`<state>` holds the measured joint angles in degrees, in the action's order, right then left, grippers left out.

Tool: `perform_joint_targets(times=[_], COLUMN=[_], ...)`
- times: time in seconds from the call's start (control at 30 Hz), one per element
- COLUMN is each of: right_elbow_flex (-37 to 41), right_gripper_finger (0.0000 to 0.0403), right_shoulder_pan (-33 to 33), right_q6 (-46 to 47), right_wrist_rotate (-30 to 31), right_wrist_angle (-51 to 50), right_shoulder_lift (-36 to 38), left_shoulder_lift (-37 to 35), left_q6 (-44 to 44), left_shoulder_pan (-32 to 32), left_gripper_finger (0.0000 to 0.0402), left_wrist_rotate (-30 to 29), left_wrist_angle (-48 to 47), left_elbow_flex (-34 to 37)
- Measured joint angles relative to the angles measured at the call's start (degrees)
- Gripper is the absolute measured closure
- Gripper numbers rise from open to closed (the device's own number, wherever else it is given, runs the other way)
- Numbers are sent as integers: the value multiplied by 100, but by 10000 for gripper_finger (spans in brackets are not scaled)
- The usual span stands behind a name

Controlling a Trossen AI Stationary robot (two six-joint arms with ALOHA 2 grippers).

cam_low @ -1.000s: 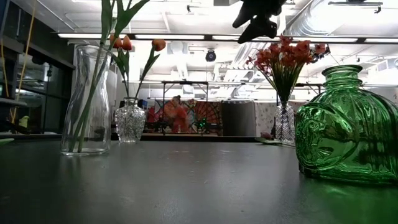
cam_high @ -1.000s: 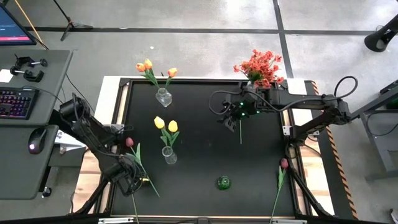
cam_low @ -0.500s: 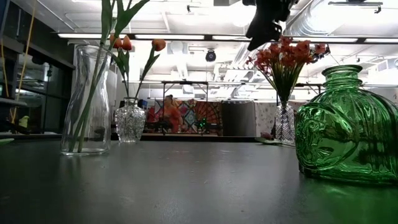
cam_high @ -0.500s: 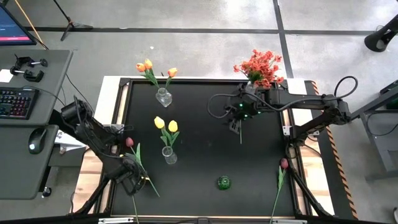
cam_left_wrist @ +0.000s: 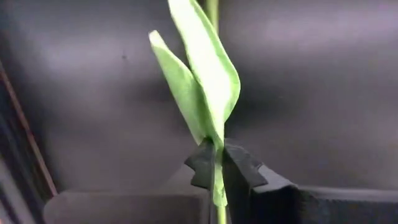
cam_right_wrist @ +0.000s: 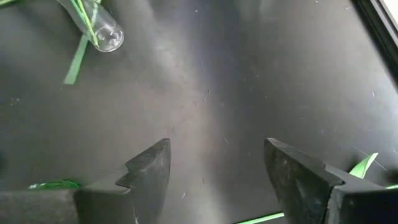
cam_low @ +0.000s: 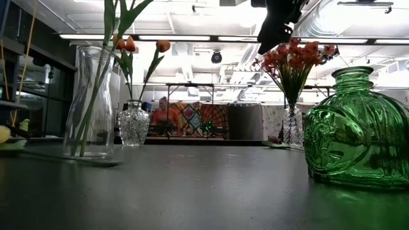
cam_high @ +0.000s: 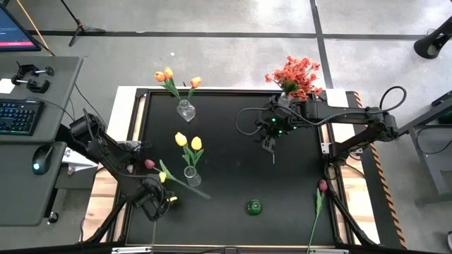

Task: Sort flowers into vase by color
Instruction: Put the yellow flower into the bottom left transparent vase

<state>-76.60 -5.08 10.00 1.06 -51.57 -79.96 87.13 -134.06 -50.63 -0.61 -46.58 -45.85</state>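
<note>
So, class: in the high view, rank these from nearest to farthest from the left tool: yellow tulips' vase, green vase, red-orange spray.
From the left tool, at the table's near-left corner:
1. Yellow tulips' vase, left of centre.
2. Green vase, near edge.
3. Red-orange spray, far-right corner.

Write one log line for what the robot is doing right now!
left gripper: shut on flower stem | right gripper: open, above table | green vase: empty
</note>
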Motion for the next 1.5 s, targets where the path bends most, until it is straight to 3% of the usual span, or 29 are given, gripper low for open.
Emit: perform_joint_targets(times=[0.2, 0.4, 0.47, 0.6, 0.67, 0.73, 0.97, 1.07, 1.17, 1.37, 1.5], right_elbow_flex=[0, 0, 0, 0, 0, 0, 0, 0, 0, 0, 0], right_gripper_finger=[159, 159, 159, 159, 159, 159, 159, 159, 159, 159, 159], right_shoulder_pan=[-7, -7, -7, -5, -7, -4, -4, -4, -4, -5, -9], right_q6=[-2, 0, 24, 162, 201, 201, 243, 239, 153, 151, 151], right_wrist_rotate=[5, 11, 20, 149, 179, 181, 181, 184, 184, 184, 184], right_wrist_angle=[5, 41, 48, 46, 39, 42, 44, 102, 196, 325, 337], right_shoulder_lift=[0, 0, 0, 0, 0, 0, 0, 0, 0, 0, 0], left_shoulder_lift=[-365, -821, -926, -1305, -1358, -1354, -1349, -1347, -1336, -1522, -1514], left_q6=[167, 217, 326, 2082, 3029, 4102, 7762, 8719, 8810, 7798, 7383], left_shoulder_pan=[-39, -41, -44, -78, -23, -15, -44, -79, -76, -337, -580], left_gripper_finger=[399, 401, 401, 401, 401, 401, 401, 401, 401, 401, 401], left_wrist_rotate=[-641, -1626, -2566, -5939, -6990, -7592, -7742, -7831, -8105, -8839, -8842], left_wrist_angle=[-1317, -3821, -4415, -3848, -3626, -3286, -1320, -896, -913, -928, -922], left_elbow_flex=[-748, -2014, -2549, -3182, -3534, -3835, -4274, -4220, -3938, -3229, -3068])
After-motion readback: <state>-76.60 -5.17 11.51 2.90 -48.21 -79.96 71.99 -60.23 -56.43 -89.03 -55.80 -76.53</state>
